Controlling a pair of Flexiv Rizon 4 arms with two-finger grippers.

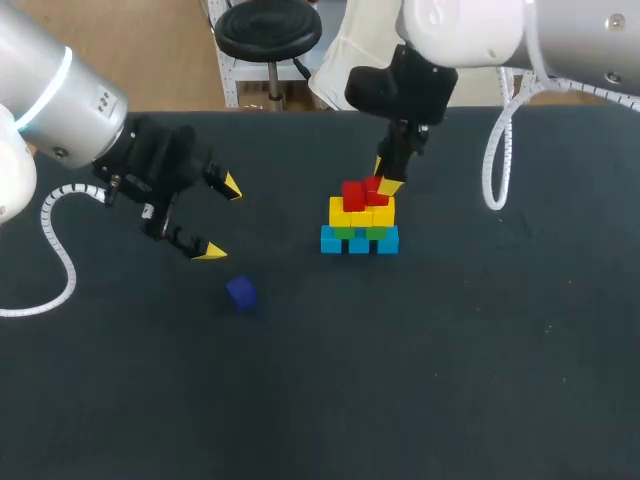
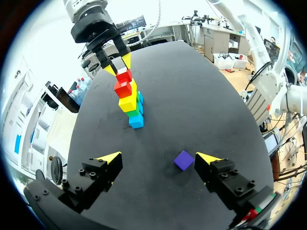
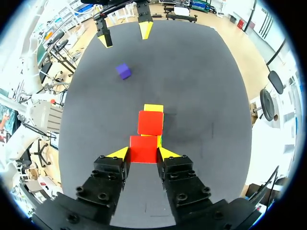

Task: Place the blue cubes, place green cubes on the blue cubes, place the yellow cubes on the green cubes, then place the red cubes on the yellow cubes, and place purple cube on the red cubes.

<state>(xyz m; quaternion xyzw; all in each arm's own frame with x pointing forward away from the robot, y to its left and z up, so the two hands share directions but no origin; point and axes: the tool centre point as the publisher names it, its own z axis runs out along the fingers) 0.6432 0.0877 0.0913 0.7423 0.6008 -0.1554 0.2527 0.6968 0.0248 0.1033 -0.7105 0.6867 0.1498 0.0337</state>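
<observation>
Black matte table (image 1: 500,350) has the red cube (image 3: 143,148) pinched tight in the right gripper's (image 3: 143,154) yellow tips atop the stepped stack (image 1: 359,228), left gripper (image 2: 159,157) spread wide near the purple cube (image 2: 183,160).

Our table (image 1: 450,380) wears a dark, matt covering that gives back no shine. The red cube (image 3: 144,147) clamped in our right gripper (image 3: 143,154) has smooth, evenly coloured faces with a faint sheen, as does the purple cube (image 1: 241,292); wood or plastic, we cannot tell. Our left arm (image 1: 50,90) has a glossy white shell. Our left gripper (image 2: 159,158) has matt black fingers (image 2: 96,179) set with dark screws, and smooth yellow tips.
</observation>
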